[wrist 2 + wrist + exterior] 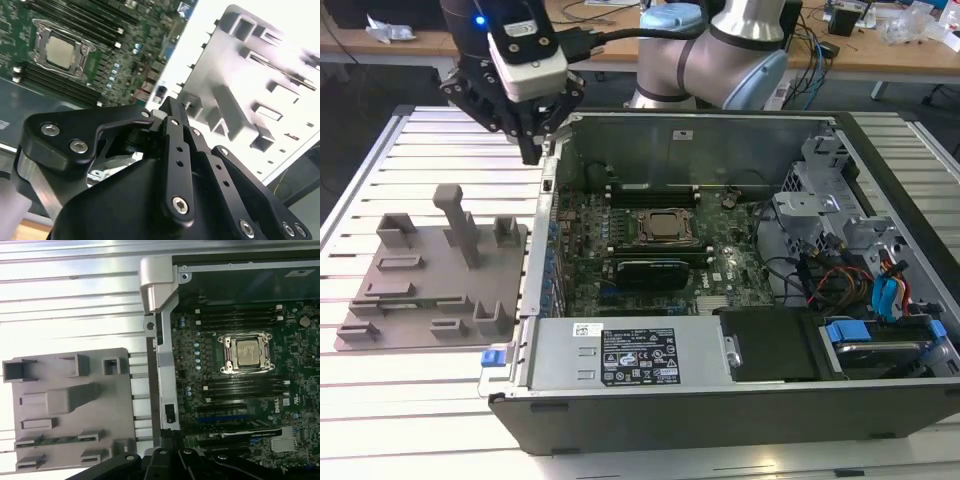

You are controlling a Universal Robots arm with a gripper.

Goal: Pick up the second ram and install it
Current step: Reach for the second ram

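While the gripper [531, 150] hangs above the corner of the computer case [720, 390], its tips look pressed together with nothing between them. The ram [56, 441] lies well apart from it, standing on its long edge between two holder blocks in the grey tray [70, 390] on the desk [420, 150]. For a clean pick, I'd judge it best to spread the gripper, square it to the stick's long edges and descend straight onto its middle. I count one stick, one tray, one case and one processor socket [247, 352].

Matt grey plastic holder tray [460, 285] on ribbed, shiny metal table [430, 150].
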